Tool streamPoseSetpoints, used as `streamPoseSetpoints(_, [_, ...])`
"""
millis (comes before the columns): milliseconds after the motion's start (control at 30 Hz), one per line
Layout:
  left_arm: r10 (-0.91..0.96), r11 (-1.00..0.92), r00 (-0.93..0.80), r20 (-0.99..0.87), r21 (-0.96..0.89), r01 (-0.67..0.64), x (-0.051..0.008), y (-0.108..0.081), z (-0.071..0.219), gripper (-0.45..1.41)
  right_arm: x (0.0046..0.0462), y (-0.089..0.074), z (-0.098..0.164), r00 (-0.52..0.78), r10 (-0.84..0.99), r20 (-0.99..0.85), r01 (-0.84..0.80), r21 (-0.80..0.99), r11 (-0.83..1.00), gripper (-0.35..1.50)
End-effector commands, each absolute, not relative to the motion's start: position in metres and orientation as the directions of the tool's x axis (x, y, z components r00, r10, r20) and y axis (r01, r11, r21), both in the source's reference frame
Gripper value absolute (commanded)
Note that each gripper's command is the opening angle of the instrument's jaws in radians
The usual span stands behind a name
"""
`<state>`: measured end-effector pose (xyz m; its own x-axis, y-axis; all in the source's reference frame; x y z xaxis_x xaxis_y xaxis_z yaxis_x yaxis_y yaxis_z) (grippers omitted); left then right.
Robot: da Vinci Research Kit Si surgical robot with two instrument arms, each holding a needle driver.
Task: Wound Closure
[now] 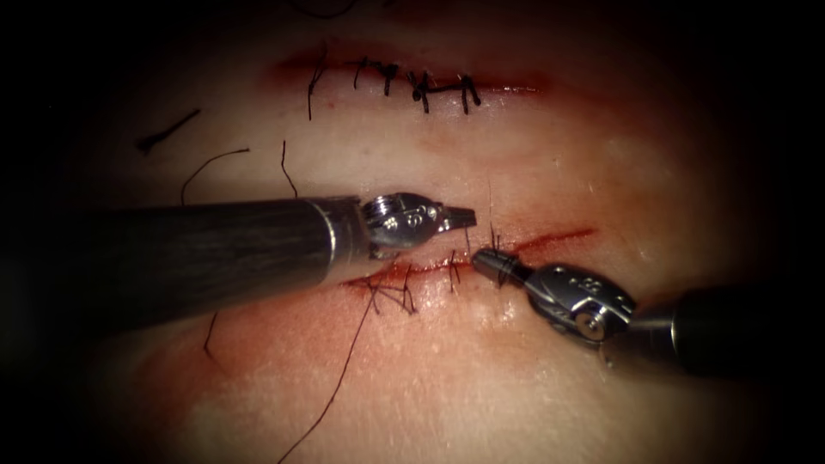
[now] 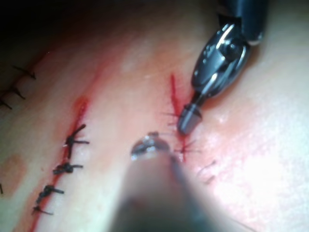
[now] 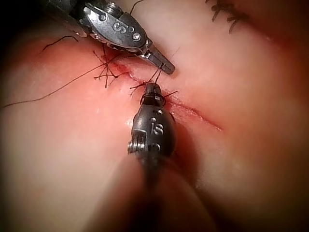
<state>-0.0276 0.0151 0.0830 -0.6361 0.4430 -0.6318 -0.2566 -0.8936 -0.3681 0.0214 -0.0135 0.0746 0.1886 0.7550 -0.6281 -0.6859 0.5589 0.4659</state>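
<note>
Both tools meet over the lower cut (image 1: 550,241) in the tissue (image 1: 481,378): the left tool (image 1: 464,216), jaws pressed together, holds a dark thread at its tip; the right tool (image 1: 483,260), jaws closed, sits among thread (image 1: 344,369) stitch ends. Needle not discernible.

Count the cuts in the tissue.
3: a stitched cut across the top, a partly stitched cut in the middle, where the left tool and right tool sit, hiding some of it, and another stitched cut at the far left of the left wrist view.
</note>
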Motion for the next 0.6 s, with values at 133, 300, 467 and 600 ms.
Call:
streamPoseSetpoints(133, [0.447, -0.891, -0.642, -0.623, -0.372, -0.259, -0.0289, 0.0154, 0.0837, -0.45, 0.0217, -0.0154, 0.075, 0.184, 0.747, -0.639, -0.68, 0.466, 0.567, -0.35])
streamPoseSetpoints(300, [0.445, -0.892, -0.645, -0.621, -0.376, -0.253, -0.0286, 0.0154, 0.0836, -0.45, 0.0206, -0.0158, 0.0744, 0.169, 0.734, -0.658, -0.682, 0.459, 0.569, -0.35])
streamPoseSetpoints(467, [0.447, -0.89, -0.643, -0.623, -0.384, -0.246, -0.0276, 0.0162, 0.0834, -0.45, 0.0209, -0.0166, 0.0745, 0.174, 0.722, -0.669, -0.679, 0.449, 0.581, -0.35])
streamPoseSetpoints(600, [0.457, -0.885, -0.643, -0.615, -0.387, -0.259, -0.0268, 0.0181, 0.0826, -0.45, 0.021, -0.0176, 0.0746, 0.175, 0.711, -0.681, -0.67, 0.447, 0.593, -0.35])
